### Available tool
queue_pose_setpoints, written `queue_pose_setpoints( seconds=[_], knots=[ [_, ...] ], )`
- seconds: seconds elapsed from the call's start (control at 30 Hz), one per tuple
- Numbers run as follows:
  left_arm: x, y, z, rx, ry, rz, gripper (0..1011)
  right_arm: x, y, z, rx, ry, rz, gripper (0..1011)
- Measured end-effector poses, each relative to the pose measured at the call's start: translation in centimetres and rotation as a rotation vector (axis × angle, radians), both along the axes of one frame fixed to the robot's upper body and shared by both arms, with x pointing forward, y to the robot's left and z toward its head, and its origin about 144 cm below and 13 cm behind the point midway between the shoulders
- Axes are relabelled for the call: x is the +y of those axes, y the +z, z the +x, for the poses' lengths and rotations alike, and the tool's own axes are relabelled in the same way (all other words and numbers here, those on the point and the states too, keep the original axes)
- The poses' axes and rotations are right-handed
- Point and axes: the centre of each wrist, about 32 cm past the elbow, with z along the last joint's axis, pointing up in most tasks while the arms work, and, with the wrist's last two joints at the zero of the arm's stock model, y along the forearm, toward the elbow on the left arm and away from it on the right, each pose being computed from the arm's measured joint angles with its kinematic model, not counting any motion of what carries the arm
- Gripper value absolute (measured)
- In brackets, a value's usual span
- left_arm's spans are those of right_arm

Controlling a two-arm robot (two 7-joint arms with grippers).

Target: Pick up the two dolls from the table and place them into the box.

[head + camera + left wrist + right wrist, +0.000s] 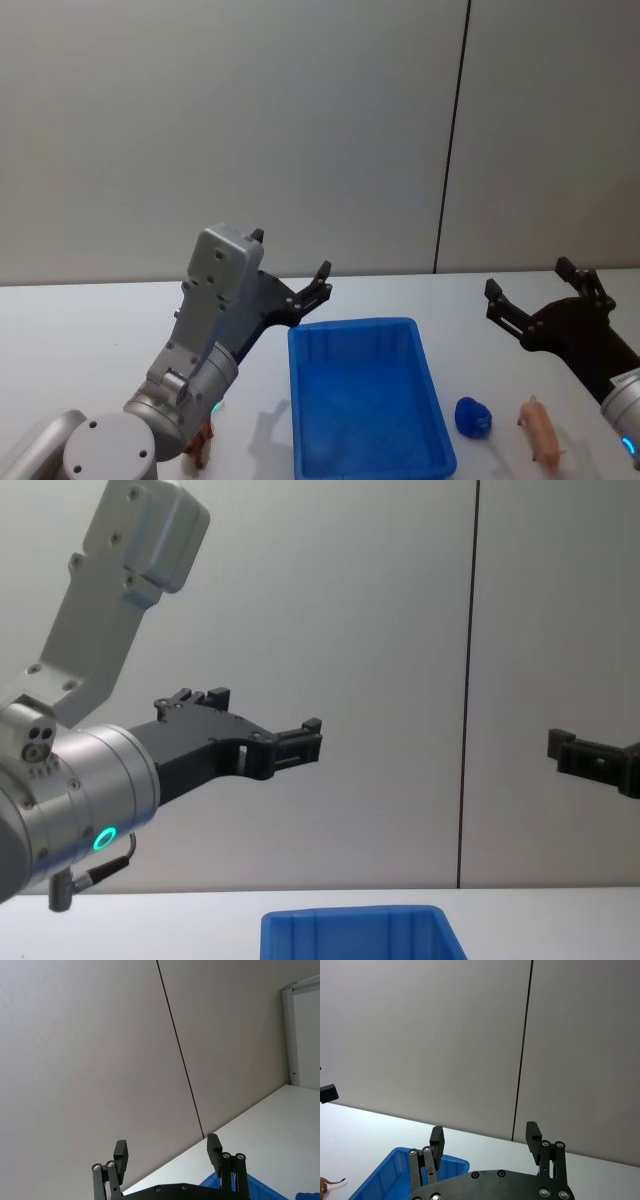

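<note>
The blue box stands on the white table in front of me; its rim also appears in the chest view and the right wrist view. A reddish-brown doll lies left of the box, mostly hidden under my left arm; its thin tail peeks in. A pink animal doll lies right of the box. My left gripper hangs open in the air above the box's far left corner. My right gripper hovers open, high behind the pink doll.
A small blue lump sits on the table between the box and the pink doll. A grey wall with a dark vertical seam runs behind the table. Bare tabletop stretches at the far left and behind the box.
</note>
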Motion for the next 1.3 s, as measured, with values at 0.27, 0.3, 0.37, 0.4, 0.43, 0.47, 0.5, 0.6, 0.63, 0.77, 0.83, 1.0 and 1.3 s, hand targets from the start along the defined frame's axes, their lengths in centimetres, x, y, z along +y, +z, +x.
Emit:
queue_pose_setpoints(
  seconds=[0.27,0.3,0.37,0.4,0.43,0.47,0.5,0.6,0.63,0.77,0.83,1.0,1.3],
  knots=[
    [0.0,0.0,0.0,0.000,0.000,0.000,1001,0.0,0.0,0.0,0.000,0.000,0.000,1001],
    [0.0,0.0,0.0,0.000,0.000,0.000,1001,0.0,0.0,0.0,0.000,0.000,0.000,1001],
    [0.0,0.0,0.0,0.000,0.000,0.000,1001,0.0,0.0,0.0,0.000,0.000,0.000,1001],
    [0.1,0.0,0.0,0.000,0.001,0.000,1001,0.0,0.0,0.0,0.000,0.000,0.000,1001],
    [0.1,0.0,0.0,0.002,0.002,0.000,1001,0.0,0.0,0.0,0.000,0.000,0.000,1001],
    [0.2,-0.1,0.0,0.004,0.003,0.000,1001,0.0,0.0,0.0,0.000,0.000,0.000,1001],
    [0.4,-0.1,0.0,0.008,0.007,0.000,1001,0.0,0.0,0.0,0.000,0.000,0.000,1001],
    [0.9,-0.1,-0.1,0.021,0.021,-0.006,1001,0.0,0.0,0.0,0.000,0.000,0.000,1001],
    [0.9,-0.1,-0.2,0.025,0.024,-0.008,1001,0.0,0.0,0.0,0.000,0.000,0.000,1001],
    [1.7,-0.3,-0.5,0.050,0.051,-0.015,1001,0.0,0.0,0.0,0.000,0.000,0.000,1001],
    [2.2,-0.4,-0.6,0.069,0.070,-0.023,1001,0.0,0.0,0.0,0.000,0.000,0.000,1001],
    [3.3,-0.7,-1.1,0.109,0.109,-0.031,1001,0.0,0.0,0.0,0.000,0.000,0.000,1001],
    [5.2,-1.3,-1.9,0.206,0.172,-0.047,1001,0.0,0.0,0.0,0.000,0.000,0.000,1001]
  ],
)
